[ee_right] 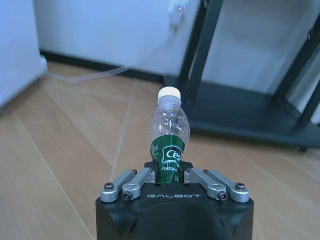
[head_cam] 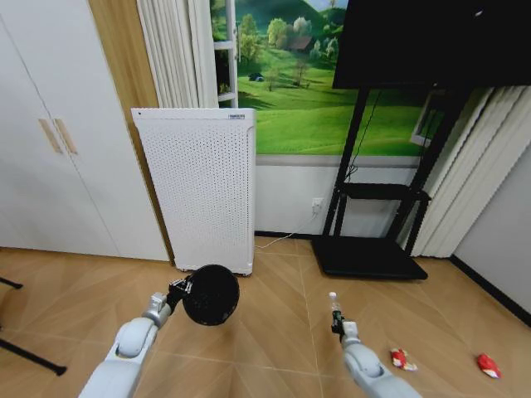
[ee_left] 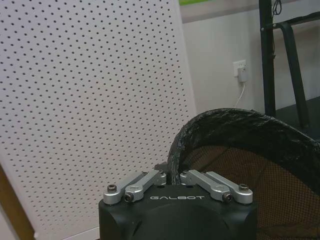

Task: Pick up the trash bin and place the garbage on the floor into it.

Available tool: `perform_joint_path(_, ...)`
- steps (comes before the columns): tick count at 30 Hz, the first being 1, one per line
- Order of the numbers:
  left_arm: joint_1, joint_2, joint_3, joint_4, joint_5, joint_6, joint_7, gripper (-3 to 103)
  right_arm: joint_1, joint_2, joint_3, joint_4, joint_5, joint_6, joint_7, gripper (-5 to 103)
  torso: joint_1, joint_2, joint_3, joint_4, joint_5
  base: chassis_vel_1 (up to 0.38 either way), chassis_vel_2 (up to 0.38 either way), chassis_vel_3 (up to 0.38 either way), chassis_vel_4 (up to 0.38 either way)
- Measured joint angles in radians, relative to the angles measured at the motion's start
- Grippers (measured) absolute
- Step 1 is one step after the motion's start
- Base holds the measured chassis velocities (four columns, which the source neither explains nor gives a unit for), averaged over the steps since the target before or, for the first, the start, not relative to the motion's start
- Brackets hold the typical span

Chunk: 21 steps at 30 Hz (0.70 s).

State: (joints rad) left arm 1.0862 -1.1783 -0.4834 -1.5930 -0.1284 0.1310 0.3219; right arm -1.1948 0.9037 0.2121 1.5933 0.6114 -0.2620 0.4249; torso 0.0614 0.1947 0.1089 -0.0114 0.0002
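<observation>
Both pairs of jaws are closed on something. Those of the left gripper pinch the rim of the small black round trash bin, which is lined with a crinkled black bag over a mesh wall; from the jaws the bin tips sideways, its dark opening facing the head camera, held clear of the light brown herringbone wooden floor. Just beyond these jaws stands the tall white perforated appliance, against the wall.

Those of the right gripper clamp the green-labelled lower part of a clear little plastic bottle, which stands upright out of the jaws with its white cap on top. In the head view this gripper holds the bottle above the floor, well apart from the bin. Ahead of these jaws sits the black base of a TV stand.

2 red-and-white crumpled wrappers lie on the floor on the outer side of the right jaws: 1 wrapper near the right arm, the other wrapper farther out, near the dark strip along the wall.
</observation>
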Motion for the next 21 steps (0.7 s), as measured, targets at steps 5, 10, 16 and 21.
perform_joint_path(5,-0.046,-0.031,0.045,0.033,0.015,0.000,-0.005,7,-0.071,-0.067,0.068,0.164,0.036,0.027,-0.050,20,0.000,0.000,0.000,-0.0002,-0.0001,0.000,0.000,0.000,0.000)
perform_joint_path(10,-0.084,-0.067,0.082,0.069,0.025,-0.001,-0.018,7,-0.147,-0.124,0.140,0.270,0.018,0.135,-0.185,20,0.000,0.000,0.000,0.0000,0.0000,0.000,0.000,0.000,0.000)
perform_joint_path(16,-0.130,-0.107,0.130,0.112,0.032,-0.002,-0.031,7,-0.238,-0.151,0.193,0.333,-0.054,0.285,-0.345,20,0.000,0.000,0.000,-0.0004,0.0000,0.000,0.000,0.000,0.000)
perform_joint_path(21,-0.150,-0.140,0.167,0.133,0.036,-0.002,-0.046,7,-0.249,-0.149,0.173,0.343,-0.103,0.386,-0.436,20,0.000,0.000,0.000,-0.0002,0.0000,0.000,0.000,0.000,0.000)
